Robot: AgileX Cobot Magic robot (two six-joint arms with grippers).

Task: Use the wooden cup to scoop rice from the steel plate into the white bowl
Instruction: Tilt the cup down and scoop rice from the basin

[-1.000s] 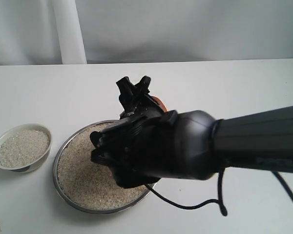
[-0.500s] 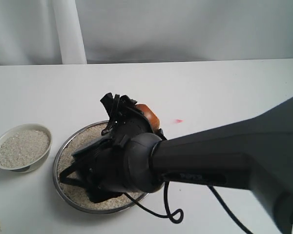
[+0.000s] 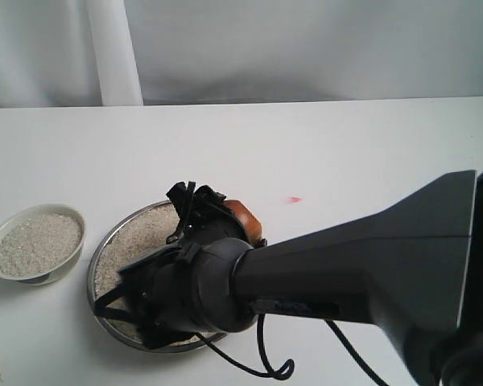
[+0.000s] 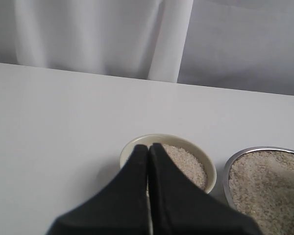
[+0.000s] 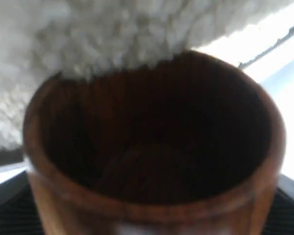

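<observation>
The steel plate [image 3: 97, 259] sits left of centre, filled with rice [image 3: 141, 233]. My right gripper [image 3: 203, 206] is shut on the wooden cup [image 3: 244, 215] and hangs low over the plate's far right side, the arm hiding much of the plate. In the right wrist view the cup [image 5: 152, 210] fills the frame, its dark mouth tipped against the rice [image 5: 112, 34], and no grains show inside. The white bowl [image 3: 35, 241] stands left of the plate, holding rice. My left gripper [image 4: 149, 147] is shut and empty, its tips well short of the bowl.
A small red mark [image 3: 294, 199] lies on the white table right of the plate. A black cable [image 3: 266, 368] hangs from the right arm near the plate's front edge. A white curtain [image 3: 113, 56] backs the table.
The right arm has swung down and to the left over the plate, lowering the cup from above the far rim to the rice. The left gripper and the bowl have stayed put.
</observation>
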